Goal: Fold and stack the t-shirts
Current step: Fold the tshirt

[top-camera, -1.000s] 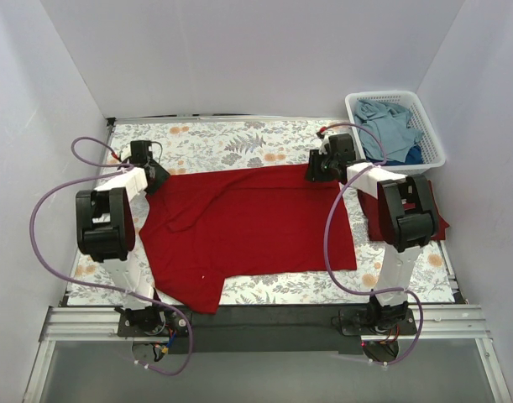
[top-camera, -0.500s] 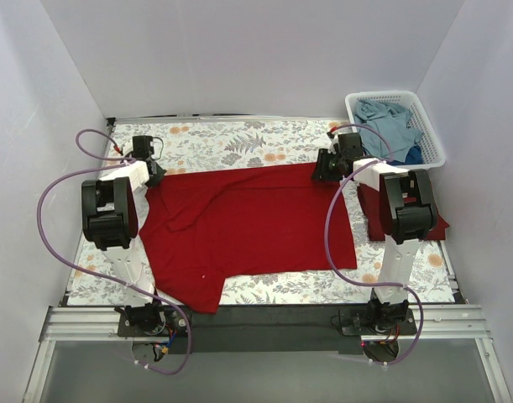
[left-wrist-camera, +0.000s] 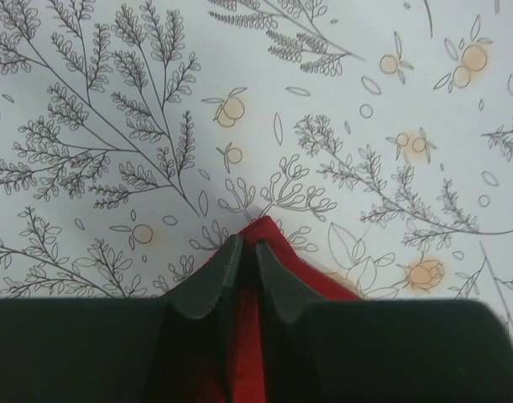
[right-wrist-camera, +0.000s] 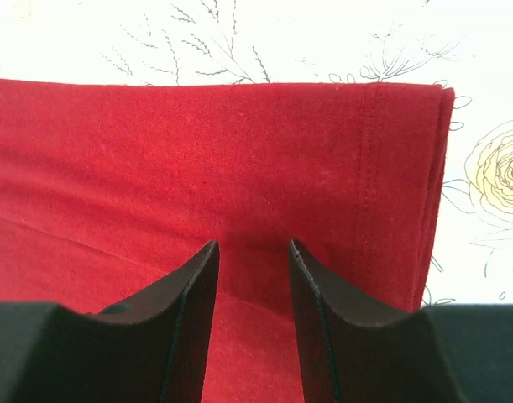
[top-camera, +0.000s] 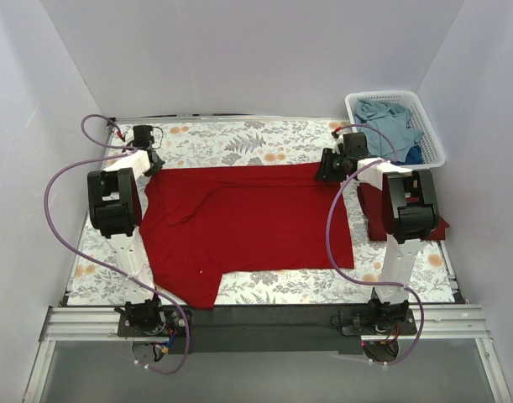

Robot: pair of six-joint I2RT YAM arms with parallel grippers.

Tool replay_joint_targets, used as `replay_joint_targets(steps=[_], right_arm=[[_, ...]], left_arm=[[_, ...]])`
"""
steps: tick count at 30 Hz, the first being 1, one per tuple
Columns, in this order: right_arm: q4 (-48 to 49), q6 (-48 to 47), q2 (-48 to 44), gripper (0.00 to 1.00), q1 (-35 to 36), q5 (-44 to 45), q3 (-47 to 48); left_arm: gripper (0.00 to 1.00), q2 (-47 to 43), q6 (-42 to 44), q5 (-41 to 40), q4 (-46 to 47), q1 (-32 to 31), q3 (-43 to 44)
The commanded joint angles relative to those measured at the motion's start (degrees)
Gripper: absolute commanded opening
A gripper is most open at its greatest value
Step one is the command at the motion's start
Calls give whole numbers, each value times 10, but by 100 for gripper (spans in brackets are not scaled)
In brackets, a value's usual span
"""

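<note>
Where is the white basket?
In the top view, the white basket sits at the far right corner of the table, holding blue shirts, just behind the folded maroon shirt.

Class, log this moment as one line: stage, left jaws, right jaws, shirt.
stage: grasping far edge | left jaws: shut on red t-shirt far-left corner | right jaws: open over its far-right corner | shirt: spread out

spread t-shirt [top-camera: 248,222] lies on the table [top-camera: 239,143], folded t-shirt [top-camera: 370,214] to its right, basket [top-camera: 396,95] behind that.
</note>
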Motion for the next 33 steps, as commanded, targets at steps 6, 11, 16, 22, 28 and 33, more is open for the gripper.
replay_joint_targets(steps=[6,11,16,22,28,33], right_arm=[[-85,-49,-4,47,-12,9,6],[-84,-56,-51,47,9,5,16],[-84,-52,-93,47,25,17,16],[-83,-41,-145,47,46,16,-37],[-56,-20,-211,47,118,18,-156],[10,20,-260,47,181,-10,-242]], left_arm=[[30,-16,12,-23,-6,13,30],[47,-79,-11,-6,-9,11,6],[48,-177,-43,5,-16,9,-65],[49,-280,-50,17,-50,-14,-148],[50,-371,13,-10,-65,-173,-271],[48,-345,57,-110,-83,-304,-295]])
